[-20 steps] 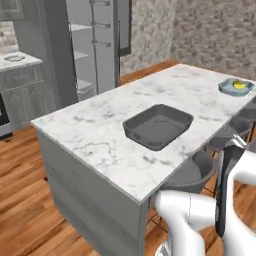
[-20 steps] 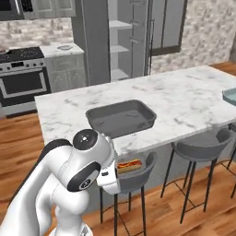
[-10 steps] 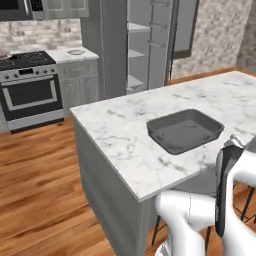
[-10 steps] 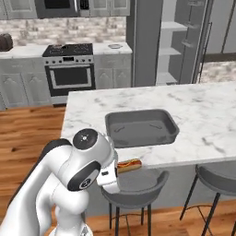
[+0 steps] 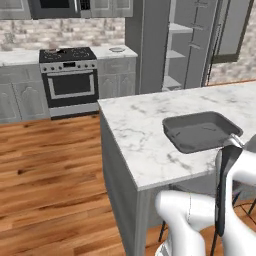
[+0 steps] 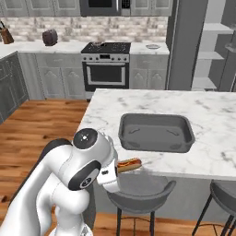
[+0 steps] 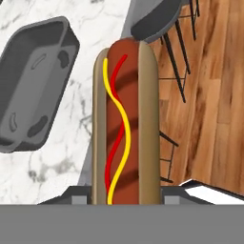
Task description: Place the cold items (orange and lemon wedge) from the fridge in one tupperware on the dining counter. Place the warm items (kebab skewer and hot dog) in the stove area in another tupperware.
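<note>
While gripper (image 7: 125, 202) clamps hot dog (image 7: 125, 124), rounded dark tupperware (image 6: 156, 133) tops veined marble.

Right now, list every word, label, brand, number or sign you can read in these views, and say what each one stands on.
None: no readable text in any view.
The hot dog in the hand bears only red and yellow sauce squiggles, no letters.
The dark grey tray on the dining counter is plain.
The stove, its knobs and the microwave above it show no legible markings; anything there is too small to tell.
</note>
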Tool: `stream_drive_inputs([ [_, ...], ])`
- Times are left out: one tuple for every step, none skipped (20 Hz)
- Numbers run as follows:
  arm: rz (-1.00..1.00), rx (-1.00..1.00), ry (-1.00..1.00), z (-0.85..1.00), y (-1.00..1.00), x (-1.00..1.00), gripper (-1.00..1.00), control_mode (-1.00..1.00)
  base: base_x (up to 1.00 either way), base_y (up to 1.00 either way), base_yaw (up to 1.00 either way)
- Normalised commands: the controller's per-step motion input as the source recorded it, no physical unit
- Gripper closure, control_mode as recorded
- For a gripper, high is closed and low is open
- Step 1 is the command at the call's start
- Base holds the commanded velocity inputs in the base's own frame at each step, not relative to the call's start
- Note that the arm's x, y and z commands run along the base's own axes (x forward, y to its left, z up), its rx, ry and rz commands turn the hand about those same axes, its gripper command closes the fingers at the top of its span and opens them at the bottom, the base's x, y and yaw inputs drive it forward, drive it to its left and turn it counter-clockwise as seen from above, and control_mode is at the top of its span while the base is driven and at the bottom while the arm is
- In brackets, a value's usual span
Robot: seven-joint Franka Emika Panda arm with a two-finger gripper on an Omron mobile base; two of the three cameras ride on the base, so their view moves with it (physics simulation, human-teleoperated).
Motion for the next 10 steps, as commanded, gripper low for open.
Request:
stream_drive_inputs([
  [0.00,0.00,0.00,0.00,0.00,0.00,1.00,1.00,0.06,-1.00,0.33],
  [0.00,0.00,0.00,0.00,0.00,0.00,1.00,1.00,0.00,-1.00,0.30],
  [0.00,0.00,0.00,0.00,0.00,0.00,1.00,1.00,0.00,-1.00,0.27],
  [0.00,0.00,0.00,0.00,0.00,0.00,1.00,1.00,0.00,-1.00,0.23],
  [0.00,0.00,0.00,0.00,0.00,0.00,1.00,1.00,0.00,-1.00,0.20],
  [0.00,0.00,0.00,0.00,0.00,0.00,1.00,1.00,-0.03,-1.00,0.15],
  [0.00,0.00,0.00,0.00,0.00,0.00,1.00,1.00,-0.01,-1.00,0.10],
  [0.00,0.00,0.00,0.00,0.00,0.00,1.00,1.00,-0.08,-1.00,0.05],
  [0.00,0.00,0.00,0.00,0.00,0.00,1.00,1.00,0.00,-1.00,0.02],
  [0.00,0.00,0.00,0.00,0.00,0.00,1.00,1.00,0.16,-0.80,0.02],
])
